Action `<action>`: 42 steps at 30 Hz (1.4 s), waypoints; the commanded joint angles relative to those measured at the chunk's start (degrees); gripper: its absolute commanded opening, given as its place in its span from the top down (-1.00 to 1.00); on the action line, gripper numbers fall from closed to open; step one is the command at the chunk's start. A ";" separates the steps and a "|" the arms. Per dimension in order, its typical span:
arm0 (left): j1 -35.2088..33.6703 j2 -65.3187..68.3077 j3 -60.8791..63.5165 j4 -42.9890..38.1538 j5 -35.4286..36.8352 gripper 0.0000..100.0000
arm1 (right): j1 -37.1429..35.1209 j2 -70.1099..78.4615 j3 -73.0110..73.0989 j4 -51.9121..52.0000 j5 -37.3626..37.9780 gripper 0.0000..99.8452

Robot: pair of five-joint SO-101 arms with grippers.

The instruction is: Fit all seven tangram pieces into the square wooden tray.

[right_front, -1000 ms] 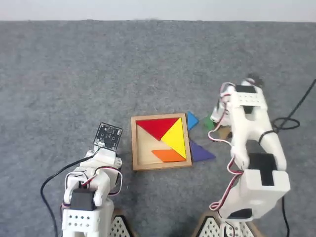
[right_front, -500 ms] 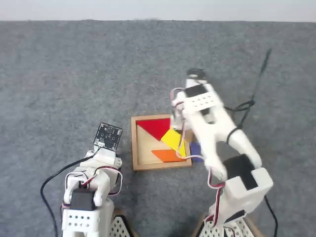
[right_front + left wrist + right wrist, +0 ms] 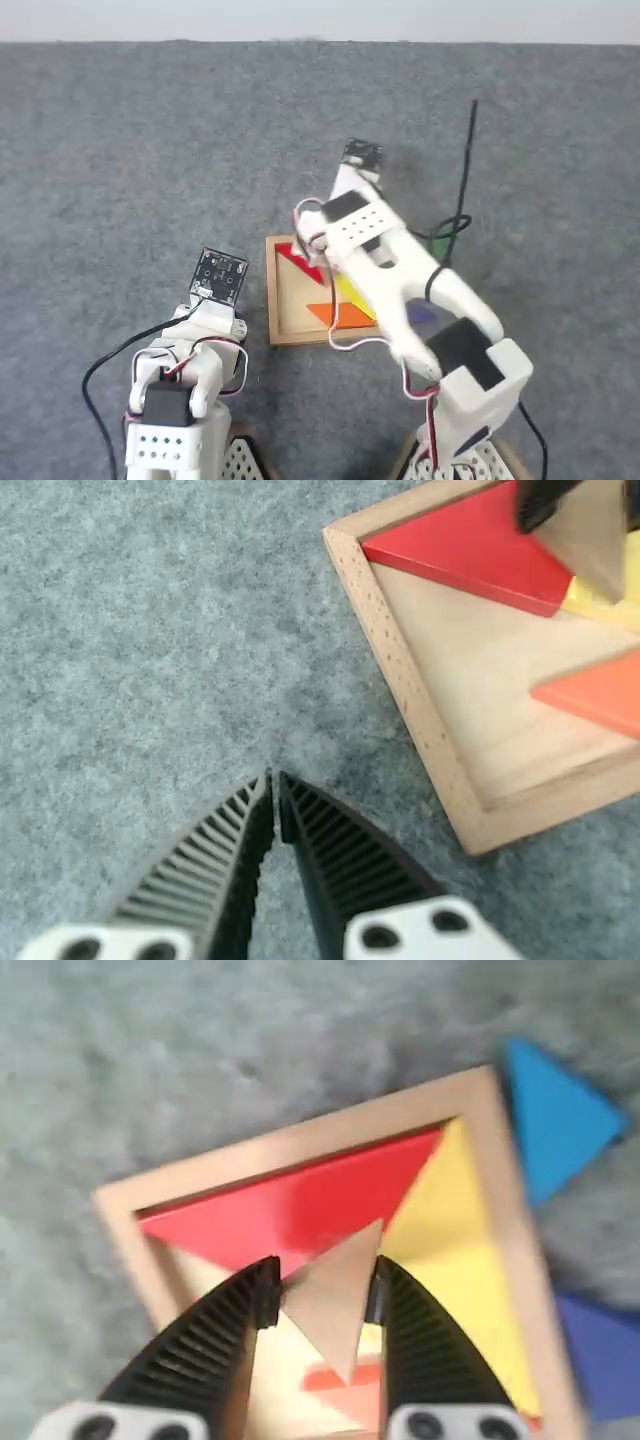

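The square wooden tray [image 3: 300, 1140] holds a red triangle [image 3: 290, 1210], a yellow triangle [image 3: 450, 1230] and an orange piece [image 3: 350, 1390]. My right gripper [image 3: 322, 1270] hangs over the tray's middle, shut on a plain wooden triangle [image 3: 335, 1315] whose tip points toward the orange piece. A blue triangle [image 3: 555, 1125] and a purple piece [image 3: 610, 1350] lie on the carpet just outside the tray. In the high view my right arm [image 3: 370, 250] covers much of the tray [image 3: 272, 300]. My left gripper [image 3: 272, 780] is shut and empty over the carpet, close to the tray's near left corner [image 3: 400, 680].
Grey carpet covers the whole table. My left arm [image 3: 190, 370] stands at the front left, beside the tray. A black cable [image 3: 465, 170] trails behind the right arm. Open carpet lies to the far side and left.
My right arm has swung left from the loose pieces beside the tray to above the tray, carrying the wooden triangle. The left arm has stayed still.
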 commanded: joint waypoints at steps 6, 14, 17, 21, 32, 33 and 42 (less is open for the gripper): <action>-0.26 -1.41 -0.66 0.35 0.44 0.97 | -3.30 -1.01 -3.52 -1.89 -3.08 0.67; -0.26 -1.41 -0.66 0.35 0.44 0.97 | -3.03 -1.45 -3.60 -1.89 -3.08 0.32; -0.26 -1.41 -0.66 0.35 0.44 0.97 | -2.77 -1.98 -4.40 -1.36 -0.35 0.37; -0.26 -1.41 -0.66 0.35 0.44 0.97 | 1.98 -6.99 -6.68 1.71 25.05 0.57; -0.26 -1.41 -0.66 0.35 0.44 0.97 | 12.26 -17.54 14.33 -10.33 53.63 0.98; -0.26 -1.41 -0.66 0.35 0.44 0.97 | 11.12 -17.98 18.02 -15.34 56.00 0.99; -0.26 -1.41 -0.66 0.35 0.44 0.97 | 6.64 -17.45 21.10 -25.27 58.55 0.99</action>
